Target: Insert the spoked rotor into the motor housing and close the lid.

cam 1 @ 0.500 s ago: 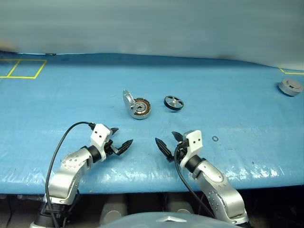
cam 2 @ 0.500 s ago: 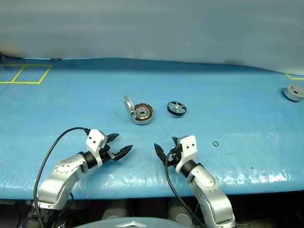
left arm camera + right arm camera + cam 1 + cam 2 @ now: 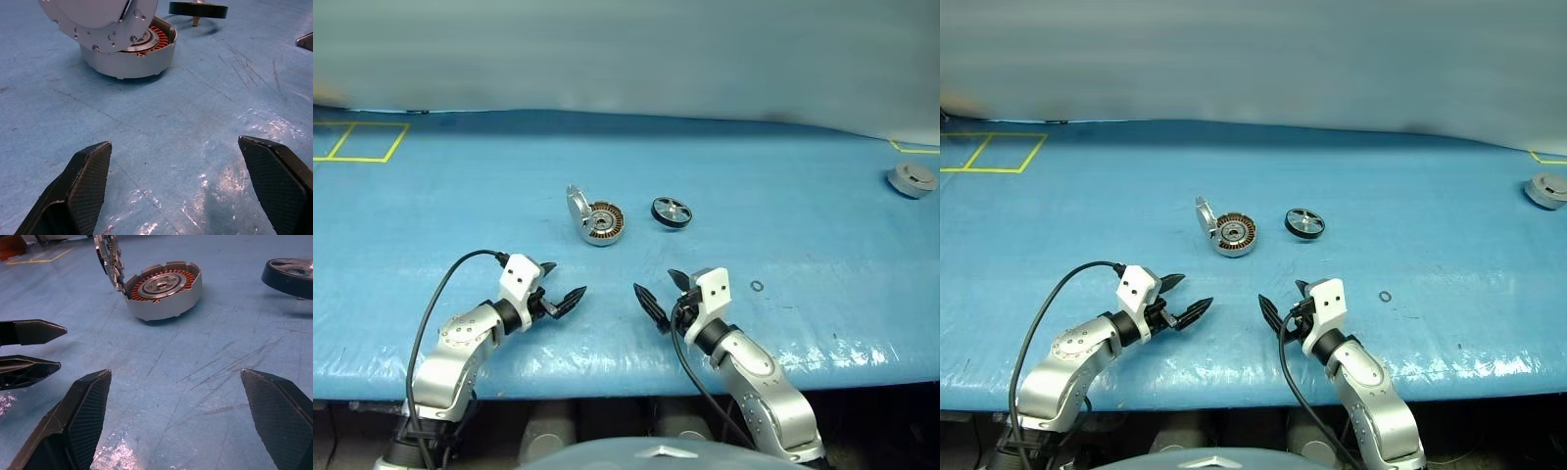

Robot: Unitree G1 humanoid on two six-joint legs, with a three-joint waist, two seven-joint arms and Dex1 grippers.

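No change: both grippers, left [image 3: 566, 298] and right [image 3: 654, 300], spread, empty, near of untouched spoked rotor [image 3: 672, 211].

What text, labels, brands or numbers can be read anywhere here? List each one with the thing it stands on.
None: no readable text.
The motor housing, its open lid and the spoked rotor carry no lettering.
The yellow tape lines on the blue table cover are plain outlines, not characters.
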